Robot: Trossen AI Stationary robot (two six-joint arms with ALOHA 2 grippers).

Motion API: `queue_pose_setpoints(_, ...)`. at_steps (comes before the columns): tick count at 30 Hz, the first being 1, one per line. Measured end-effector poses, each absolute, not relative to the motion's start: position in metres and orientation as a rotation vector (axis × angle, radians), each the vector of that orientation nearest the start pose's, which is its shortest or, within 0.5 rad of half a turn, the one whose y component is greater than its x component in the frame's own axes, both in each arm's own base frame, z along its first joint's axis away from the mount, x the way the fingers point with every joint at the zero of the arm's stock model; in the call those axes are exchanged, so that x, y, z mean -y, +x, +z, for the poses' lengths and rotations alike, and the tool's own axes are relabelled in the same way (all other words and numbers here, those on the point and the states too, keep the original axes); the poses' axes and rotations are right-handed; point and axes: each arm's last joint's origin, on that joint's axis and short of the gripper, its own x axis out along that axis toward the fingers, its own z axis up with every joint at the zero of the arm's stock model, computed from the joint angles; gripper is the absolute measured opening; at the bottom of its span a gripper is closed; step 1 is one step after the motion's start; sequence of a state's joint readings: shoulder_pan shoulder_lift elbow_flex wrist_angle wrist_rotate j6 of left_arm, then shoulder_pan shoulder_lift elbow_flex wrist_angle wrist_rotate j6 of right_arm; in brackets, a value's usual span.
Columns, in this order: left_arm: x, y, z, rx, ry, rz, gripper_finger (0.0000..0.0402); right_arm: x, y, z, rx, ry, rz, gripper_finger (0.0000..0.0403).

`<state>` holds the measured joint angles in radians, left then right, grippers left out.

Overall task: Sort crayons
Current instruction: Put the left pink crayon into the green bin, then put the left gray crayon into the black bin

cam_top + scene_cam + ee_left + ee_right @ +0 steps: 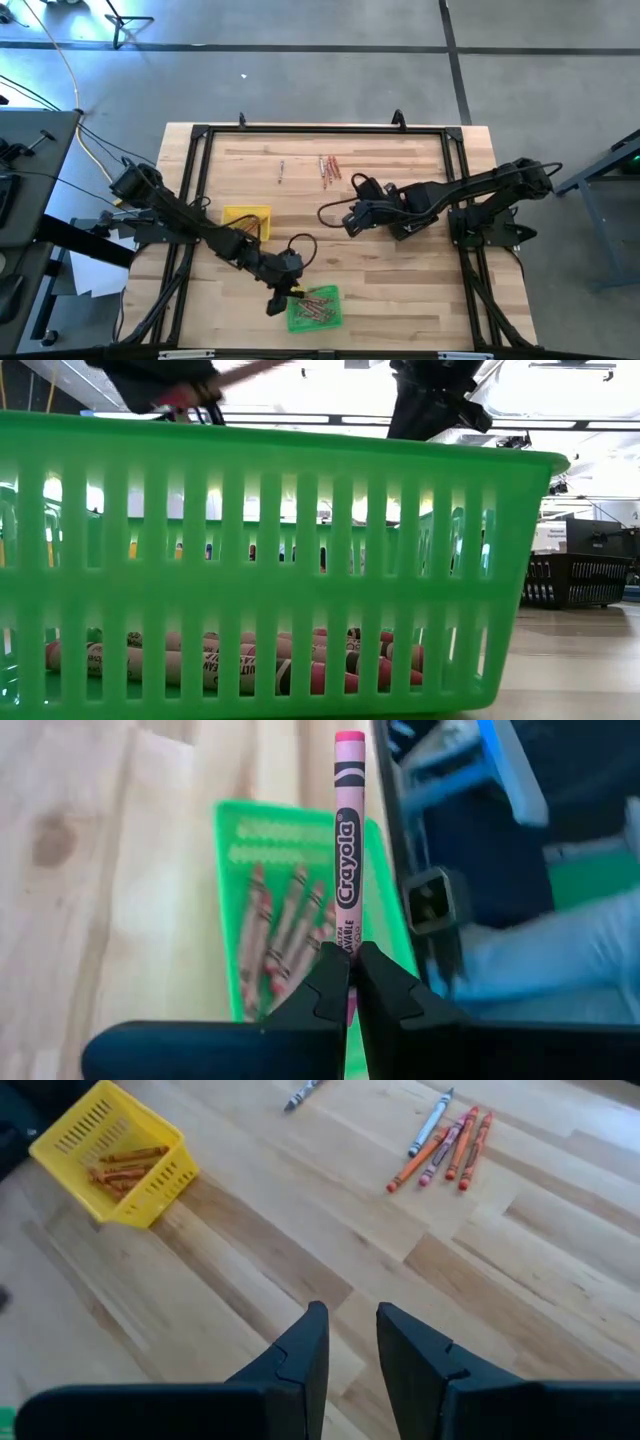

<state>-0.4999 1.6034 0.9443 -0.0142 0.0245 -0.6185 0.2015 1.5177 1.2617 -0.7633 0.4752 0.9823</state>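
— Holding what, the left gripper (350, 982)?
— A pink crayon (347, 840), pinched between its fingers above the green tray (314, 308) at the worktop's (400, 270) near edge.
— And the right gripper (352, 1342)?
— Fingers slightly apart, empty, mid-worktop. Loose crayons (445, 1146) lie at the far side; others fill the yellow tray (115, 1155).

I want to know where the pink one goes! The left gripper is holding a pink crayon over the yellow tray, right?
Not quite. The left gripper is holding a pink crayon, but over the green tray, not the yellow tray. The left wrist view shows green under the crayon, and the high view agrees.
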Motion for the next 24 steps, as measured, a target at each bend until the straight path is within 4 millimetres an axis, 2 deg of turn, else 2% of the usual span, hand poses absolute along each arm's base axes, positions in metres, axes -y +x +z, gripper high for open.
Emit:
queue_pose_setpoints(8, 0.171, 0.31, 0.177, -0.781, -0.551, -0.231, 0.0, -0.069, 0.295, 0.281, -0.774, 0.567, -0.668, 0.0083)
queue_pose_setpoints(15, 0.172, 0.31, 0.175, -0.789, -0.612, -0.209, 0.0011, -0.081, 0.289, 0.279, -0.804, 0.541, -0.661, 0.0083)
queue_pose_setpoints(24, 0.173, 0.31, 0.176, -0.798, -0.581, -0.274, 0.0068, -0.09, 0.286, 0.28, -0.793, 0.54, -0.647, 0.0083)
